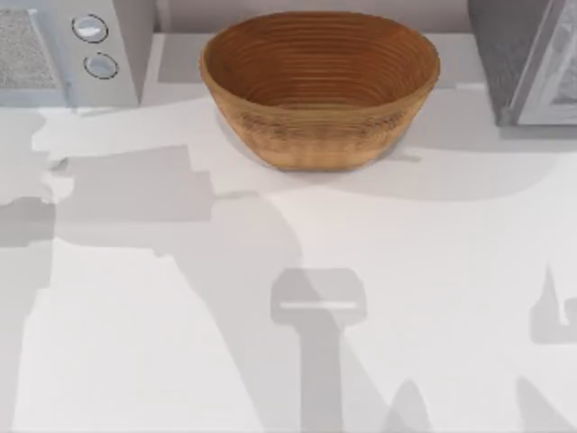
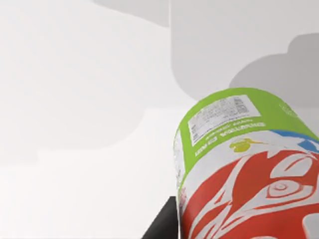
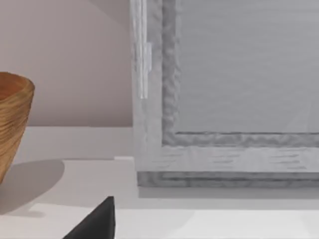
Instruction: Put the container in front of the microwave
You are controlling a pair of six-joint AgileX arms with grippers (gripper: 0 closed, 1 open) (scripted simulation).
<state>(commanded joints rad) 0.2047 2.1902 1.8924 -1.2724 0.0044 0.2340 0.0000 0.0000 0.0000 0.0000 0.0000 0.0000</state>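
Your left pincer (image 2: 199, 226) carries the drink can (image 2: 244, 169) aloft over the surface (image 1: 135, 343), apparently for setting down before the microwave (image 1: 81, 54) at ten o'clock.

the microwave (image 1: 68, 50) sits in the upper left of the top view, at the back of the desk (image 1: 135, 343). the bowl (image 1: 320, 86) stands in the upper middle, to the right of the microwave and apart from it. another boxy machine (image 1: 527, 59) fills the upper right corner, right of the bowl. in the left wrist view the container (image 2: 244, 169) is up close, above the desk.
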